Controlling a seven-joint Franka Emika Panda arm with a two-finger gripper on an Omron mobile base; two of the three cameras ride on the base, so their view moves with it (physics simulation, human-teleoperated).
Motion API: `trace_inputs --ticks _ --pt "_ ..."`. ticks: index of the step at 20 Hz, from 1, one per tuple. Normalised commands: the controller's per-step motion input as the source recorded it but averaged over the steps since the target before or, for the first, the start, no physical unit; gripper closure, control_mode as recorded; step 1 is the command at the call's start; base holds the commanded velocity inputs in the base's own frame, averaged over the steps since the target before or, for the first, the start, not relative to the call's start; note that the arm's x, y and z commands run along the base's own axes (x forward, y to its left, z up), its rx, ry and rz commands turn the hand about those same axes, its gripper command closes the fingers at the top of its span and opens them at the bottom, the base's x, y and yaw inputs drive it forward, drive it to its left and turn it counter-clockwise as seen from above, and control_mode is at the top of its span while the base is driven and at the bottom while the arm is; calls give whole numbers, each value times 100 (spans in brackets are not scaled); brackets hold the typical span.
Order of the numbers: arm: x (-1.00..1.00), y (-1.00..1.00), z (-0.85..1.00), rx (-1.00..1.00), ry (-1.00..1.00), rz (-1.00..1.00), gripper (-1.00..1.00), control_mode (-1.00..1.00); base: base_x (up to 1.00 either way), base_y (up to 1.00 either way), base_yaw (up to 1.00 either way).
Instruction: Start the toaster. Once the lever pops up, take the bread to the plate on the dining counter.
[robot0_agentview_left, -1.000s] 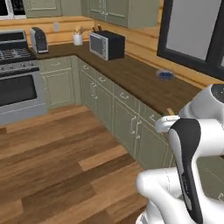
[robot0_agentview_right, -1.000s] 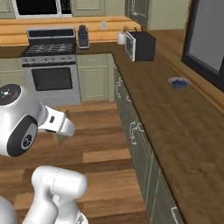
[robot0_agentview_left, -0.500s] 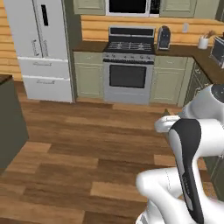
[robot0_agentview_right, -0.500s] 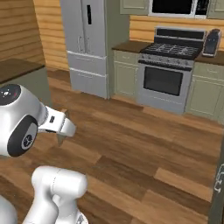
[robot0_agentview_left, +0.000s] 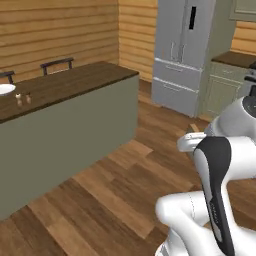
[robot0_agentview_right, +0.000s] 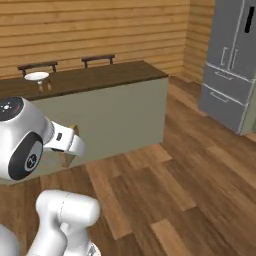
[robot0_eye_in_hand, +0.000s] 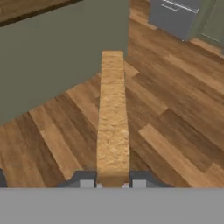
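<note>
Between the gripper's (robot0_eye_in_hand: 113, 183) two dark fingertips sits the bread (robot0_eye_in_hand: 112, 118), clamped edge-on above the wood floor (robot0_eye_in_hand: 175, 113). Off to the left, the long dining counter (robot0_agentview_left: 70, 82) carries the white plate (robot0_agentview_left: 6, 89) near its back edge, beside two small shakers (robot0_agentview_left: 23, 98). A grey fridge (robot0_agentview_left: 184, 52) stands beyond.

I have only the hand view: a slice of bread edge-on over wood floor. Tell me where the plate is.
Observer: The plate sits on the dining counter, near its back edge by two chair backs.
Operator: Report anything next to it.
Observer: Two small shakers stand on the counter just beside the plate.
Operator: Confirm the bread is held.
Observer: In the right base view the bread pokes out past the white wrist, off the floor, with the pincer shut on its near end.
</note>
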Motion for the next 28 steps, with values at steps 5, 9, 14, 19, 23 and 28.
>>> trace_inputs --ticks 5,9,14,19,23,28 --pt "0 0 0 0 0 0 100 100 94 -13 68" --pt "0 0 0 0 0 0 100 100 100 -20 42" --pt "0 0 0 0 0 0 100 100 98 -2 28" --pt "0 0 0 0 0 0 100 100 97 0 27" --pt "0 0 0 0 0 0 100 100 95 0 29" --pt "0 0 0 0 0 0 100 100 71 0 21"
